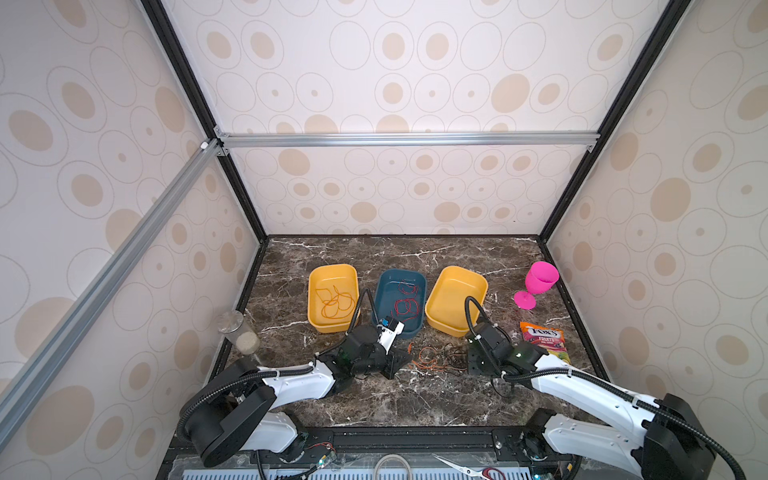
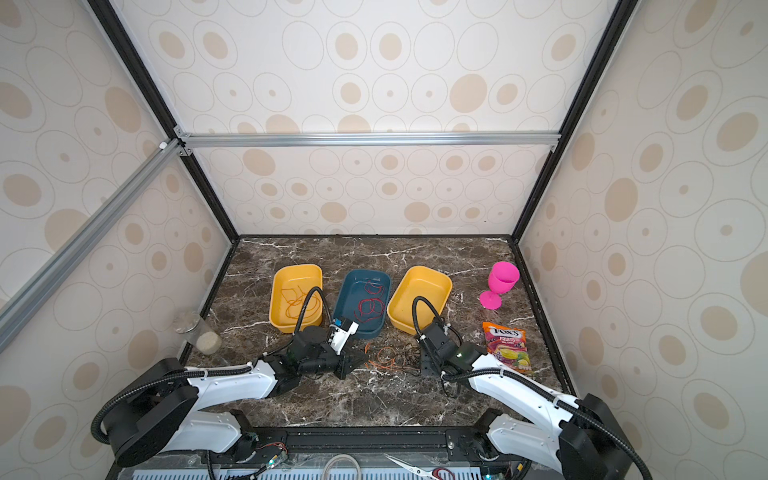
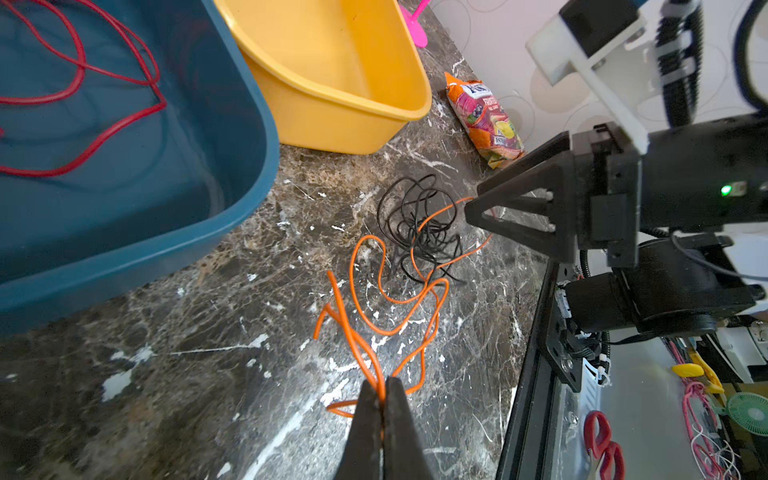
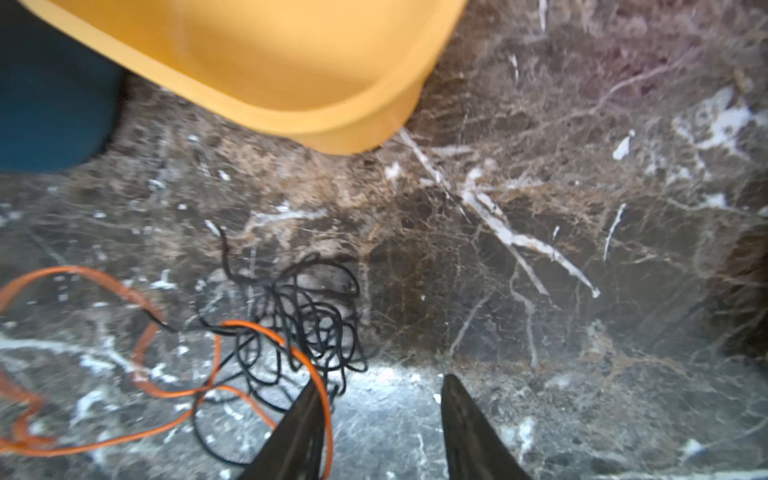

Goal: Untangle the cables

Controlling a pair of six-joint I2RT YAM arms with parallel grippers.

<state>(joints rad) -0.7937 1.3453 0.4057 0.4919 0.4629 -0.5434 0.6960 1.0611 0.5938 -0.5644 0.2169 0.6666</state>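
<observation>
Orange cable (image 3: 351,266) is being held by the clamped left pincer (image 3: 380,384); the right pincer (image 4: 380,380) is gaping and probably needs to pin the black cable (image 3: 417,235).

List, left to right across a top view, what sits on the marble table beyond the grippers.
Clear plastic jar → yellow plastic tray holding orange cable → dark blue plastic tray holding red cable → empty yellow plastic tray → pink plastic goblet. Candy bag is level with the right gripper, so omitted.
</observation>
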